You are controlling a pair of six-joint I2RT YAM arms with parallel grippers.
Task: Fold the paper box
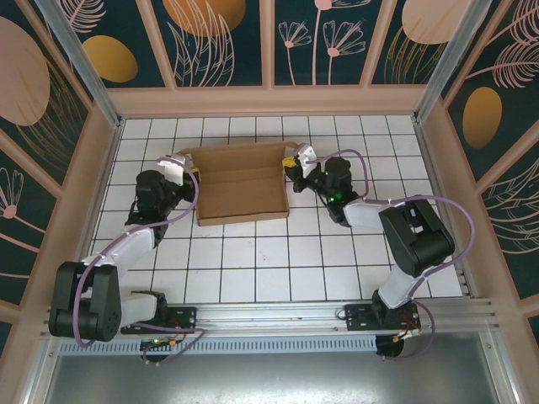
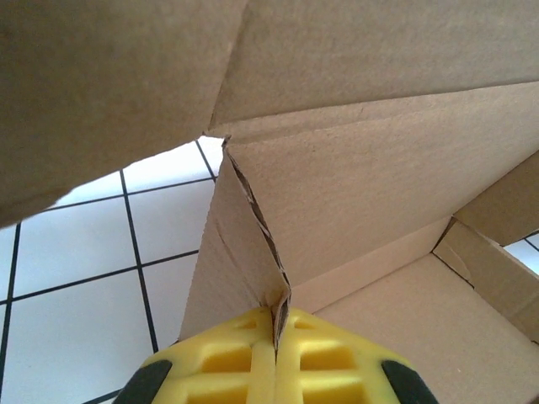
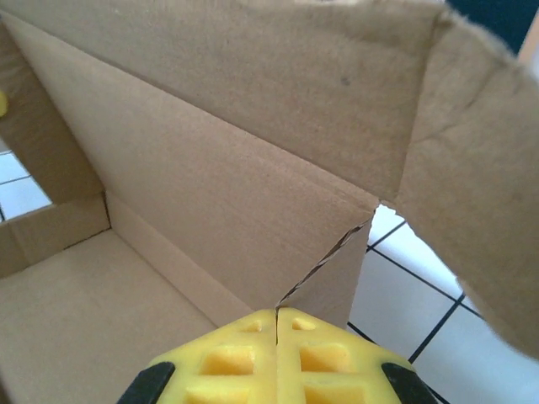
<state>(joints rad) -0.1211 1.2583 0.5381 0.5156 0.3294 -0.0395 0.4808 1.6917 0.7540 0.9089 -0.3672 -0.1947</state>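
- Yellow-fingered left gripper (image 2: pixel 275 349) is clamped tight on the paper box's (image 1: pixel 240 183) left wall edge, as I see it.
- Right gripper (image 3: pixel 276 332) pinches the opposite wall's edge.
- I see the box half-formed, walls raised, on the white gridded tabletop (image 1: pixel 278 261), between both grippers.

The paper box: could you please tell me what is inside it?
Inside the paper box, its bare cardboard floor shows, with no loose items; the tiled table directly beneath that floor is covered.

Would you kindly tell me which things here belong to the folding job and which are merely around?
Job: paper box, left gripper and right gripper each pinching a side wall.
Merely around: tiled table, patterned walls.
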